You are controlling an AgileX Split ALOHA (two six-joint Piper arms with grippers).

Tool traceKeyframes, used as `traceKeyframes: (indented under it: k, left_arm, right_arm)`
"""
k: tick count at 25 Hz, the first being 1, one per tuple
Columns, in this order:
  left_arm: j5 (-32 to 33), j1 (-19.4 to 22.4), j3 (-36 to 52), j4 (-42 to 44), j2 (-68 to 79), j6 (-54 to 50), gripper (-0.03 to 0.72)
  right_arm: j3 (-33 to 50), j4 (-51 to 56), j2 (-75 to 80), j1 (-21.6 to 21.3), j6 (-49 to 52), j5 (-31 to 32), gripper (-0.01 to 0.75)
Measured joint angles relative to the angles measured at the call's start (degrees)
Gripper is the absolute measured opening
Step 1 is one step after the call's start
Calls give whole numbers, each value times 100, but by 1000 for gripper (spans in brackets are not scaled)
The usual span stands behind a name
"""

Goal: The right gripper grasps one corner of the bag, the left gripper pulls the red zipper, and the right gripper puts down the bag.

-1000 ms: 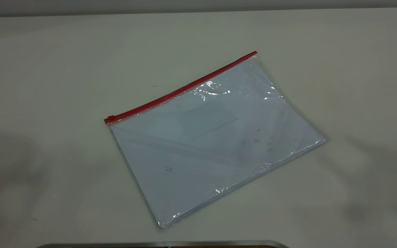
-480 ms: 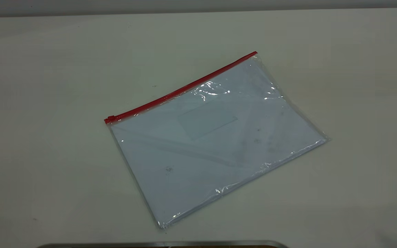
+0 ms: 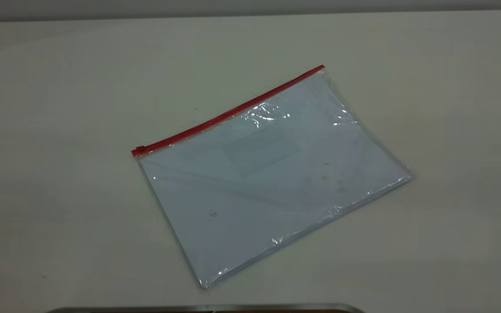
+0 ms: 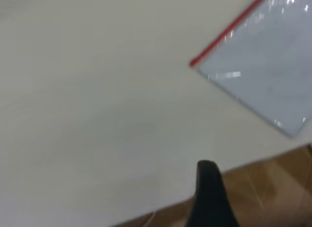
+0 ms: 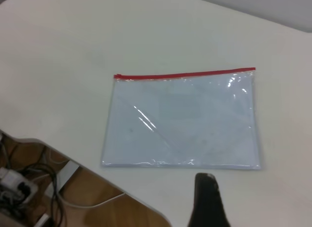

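The bag (image 3: 272, 182) lies flat on the white table, turned at an angle, with white sheets inside and a small pocket (image 3: 261, 152) on its face. The red zipper (image 3: 228, 114) runs along its far long edge, with the slider (image 3: 137, 151) at the left end. Neither gripper shows in the exterior view. In the left wrist view the left gripper (image 4: 208, 188) hangs over the table's edge, well away from the bag (image 4: 263, 75). In the right wrist view the right gripper (image 5: 207, 193) hovers high above the table, well away from the bag.
The table edge (image 5: 97, 180) drops to a wooden floor with cables and a power strip (image 5: 17, 185). A metal rim (image 3: 207, 308) lines the near edge in the exterior view. Bare tabletop (image 3: 59, 108) surrounds the bag.
The soft shadows at the left and right of the table have faded away. The bag has not moved.
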Motion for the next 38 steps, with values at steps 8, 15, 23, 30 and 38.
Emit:
traceKeyframes:
  k: [8, 15, 23, 30, 38]
  left_arm:
    - [-48, 0, 815, 0, -305, 13, 588]
    - [-174, 0, 942, 88, -306, -183, 588]
    - [-174, 0, 969, 241, -306, -390, 588]
    - [-174, 0, 969, 241, -306, -390, 588]
    - [-174, 94, 969, 241, -398, -390, 588]
  right_arm:
    - [559, -838, -940, 0, -70, -227, 574]
    - [1127, -1286, -1260, 0, 133, -440, 574]
    - [1219, -2031, -1267, 0, 836, -411, 574]
    - [1238, -2219, -1267, 0, 1270, -499, 574]
    - [1238, -2219, -1267, 0, 1290, -506, 574]
